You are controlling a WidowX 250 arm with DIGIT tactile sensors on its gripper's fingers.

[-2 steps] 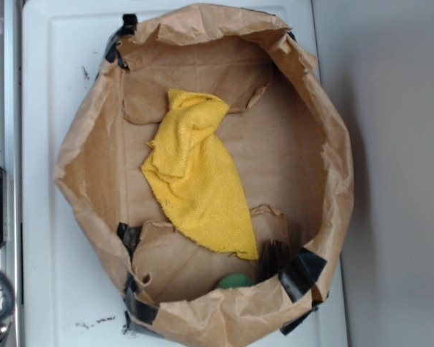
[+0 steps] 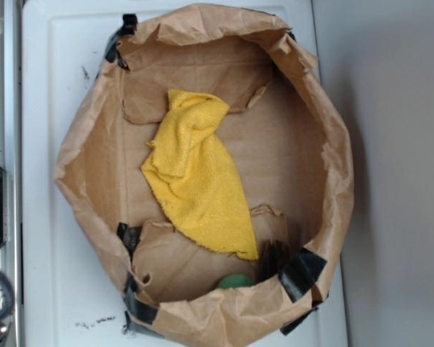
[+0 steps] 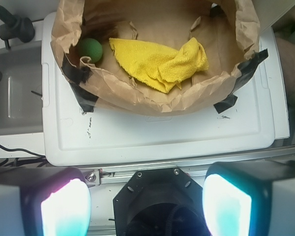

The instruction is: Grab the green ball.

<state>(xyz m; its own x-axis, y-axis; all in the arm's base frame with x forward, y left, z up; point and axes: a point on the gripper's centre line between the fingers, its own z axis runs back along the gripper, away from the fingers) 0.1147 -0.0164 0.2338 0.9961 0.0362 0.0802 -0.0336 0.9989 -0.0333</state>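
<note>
White plastic makes the floor of this scene: a flat white tray (image 3: 152, 132) with a raised rim, and on it sits a big brown paper bag (image 2: 325, 188) rolled down into a wide bowl. Black tape (image 3: 78, 73) holds the paper at its corners.

Nearest in the wrist view is the gripper (image 3: 146, 204). Its two fingers (image 3: 64, 206) glow at the bottom of the picture, one on each side, and they stand wide apart with nothing between them. They hang off the near edge of the tray, well apart from the bag.

Next comes the bare white tray, then the near wall of the bag. Just over that wall lies a yellow cloth (image 3: 160, 61), spread across the middle of the bag floor.

Farther in, at the far left corner of the bag in the wrist view, sits the green ball (image 3: 90, 49). It rests on the paper floor, near the tip of the cloth but not under it. A dark bristly brush (image 3: 101, 24) lies just behind it. In the exterior view the green ball (image 2: 236, 281) peeks out over the bottom edge of the bag, with the brush (image 2: 273, 259) just beside it.

I think the job has only just begun. The arm is at the reaching step. Next it needs to go forward and to the left, over the bag wall, then come down with the fingers on both sides of the ball. It should keep clear of the brush and the paper wall.
</note>
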